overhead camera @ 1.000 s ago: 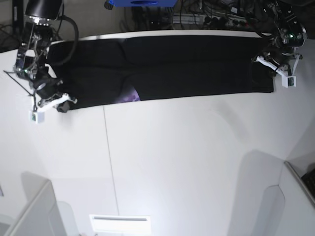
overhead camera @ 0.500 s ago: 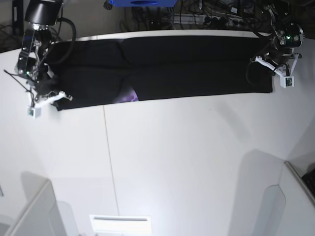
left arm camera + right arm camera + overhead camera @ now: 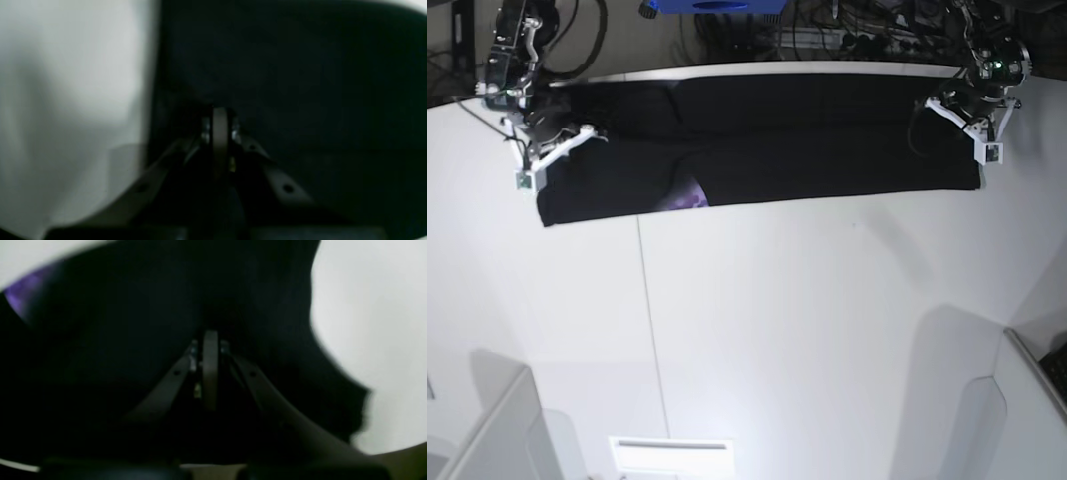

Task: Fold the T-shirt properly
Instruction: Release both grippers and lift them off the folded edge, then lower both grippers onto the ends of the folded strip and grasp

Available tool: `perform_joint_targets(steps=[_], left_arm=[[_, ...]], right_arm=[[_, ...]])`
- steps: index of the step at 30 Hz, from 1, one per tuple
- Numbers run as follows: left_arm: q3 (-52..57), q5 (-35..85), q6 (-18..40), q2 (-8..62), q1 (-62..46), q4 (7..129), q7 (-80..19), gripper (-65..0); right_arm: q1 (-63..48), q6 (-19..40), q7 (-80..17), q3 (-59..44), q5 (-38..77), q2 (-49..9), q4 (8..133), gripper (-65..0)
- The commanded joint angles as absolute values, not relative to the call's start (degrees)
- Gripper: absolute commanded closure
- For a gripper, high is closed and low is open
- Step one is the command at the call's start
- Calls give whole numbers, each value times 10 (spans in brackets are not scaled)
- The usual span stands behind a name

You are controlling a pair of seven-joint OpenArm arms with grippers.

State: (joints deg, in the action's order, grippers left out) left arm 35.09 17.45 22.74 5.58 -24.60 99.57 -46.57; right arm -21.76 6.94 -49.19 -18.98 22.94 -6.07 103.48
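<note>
The black T-shirt (image 3: 807,135) lies as a long flat band across the back of the white table (image 3: 777,330), with a purple print (image 3: 689,196) at its front edge. My left gripper (image 3: 967,128) is over the band's right end. In the left wrist view it (image 3: 218,115) is shut, with black cloth (image 3: 300,83) bunched at its tips. My right gripper (image 3: 552,155) is over the band's left end. In the right wrist view it (image 3: 210,336) is shut in dark cloth (image 3: 133,323), with the purple print (image 3: 23,293) at the far left.
Cables and a blue object (image 3: 707,6) sit behind the table's back edge. Grey partitions stand at the front left (image 3: 487,420) and front right (image 3: 1017,400). A thin seam (image 3: 652,330) runs front to back across the table.
Both grippers have moved from the band's front corners toward the back of the table, onto the cloth. The band's front edge stays about where it was.
</note>
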Motion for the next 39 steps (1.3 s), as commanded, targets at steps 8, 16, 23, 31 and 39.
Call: perform_joint_targets(steps=[8,16,23,31,39], left_arm=[[352,168,227,70,-195,924,-474,0],[352,168,225,89,-109,865,-474,0],[352,168,225,109,-33,803,-474,0],[356,175,225,109,-27,869,-479,0],[358,177,228,109,-45,966,-502,0]], right_arm=[[-174,70,-432,-191,204,-76,916,0],[-83,66,-430,-191,204,-65,851,0],[-25,66,-432,-190,204,-58,821,0],[-47,70,-430,-190,207,-38,905,0],[-87,74,-465,-116,207,-35,1075,0]])
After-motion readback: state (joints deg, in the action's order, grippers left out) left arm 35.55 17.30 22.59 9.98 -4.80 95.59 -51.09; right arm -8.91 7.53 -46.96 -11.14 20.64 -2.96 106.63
